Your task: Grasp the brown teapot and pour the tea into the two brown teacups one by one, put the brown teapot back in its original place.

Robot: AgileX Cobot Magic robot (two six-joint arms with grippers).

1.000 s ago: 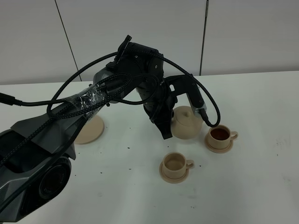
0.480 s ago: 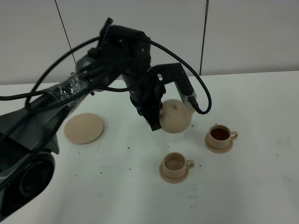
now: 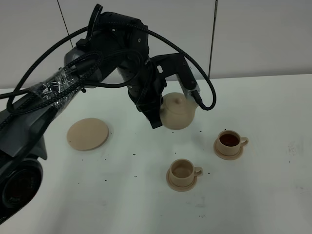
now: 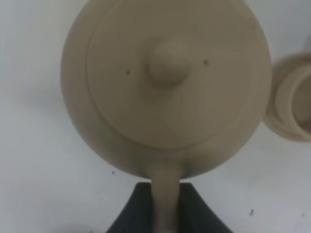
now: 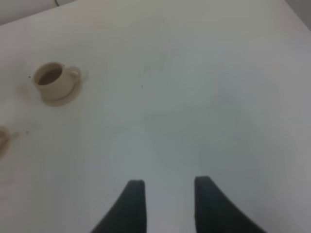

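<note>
The brown teapot (image 3: 178, 111) hangs level above the table, left of and behind the two brown teacups. My left gripper (image 3: 158, 114) is shut on its loop handle; in the left wrist view the handle (image 4: 165, 204) sits between the dark fingers (image 4: 133, 213), below the lid knob (image 4: 166, 63). The right teacup (image 3: 229, 141) holds dark tea on its saucer. The nearer teacup (image 3: 183, 170) stands on its saucer; it is empty. The wide empty saucer (image 3: 87, 133), the original place, lies at the left. My right gripper (image 5: 169, 187) is open over bare table, with a teacup (image 5: 52, 77) far off.
The white table (image 3: 263, 195) carries small dark specks around the cups. Black cables loop over the left arm (image 3: 112, 58). A grey panelled wall stands behind the table. A cup saucer's edge (image 4: 291, 97) shows beside the teapot in the left wrist view.
The left arm has carried the teapot up and to the left, away from the right teacup. The large saucer, hidden by the arm before, now shows fully.
</note>
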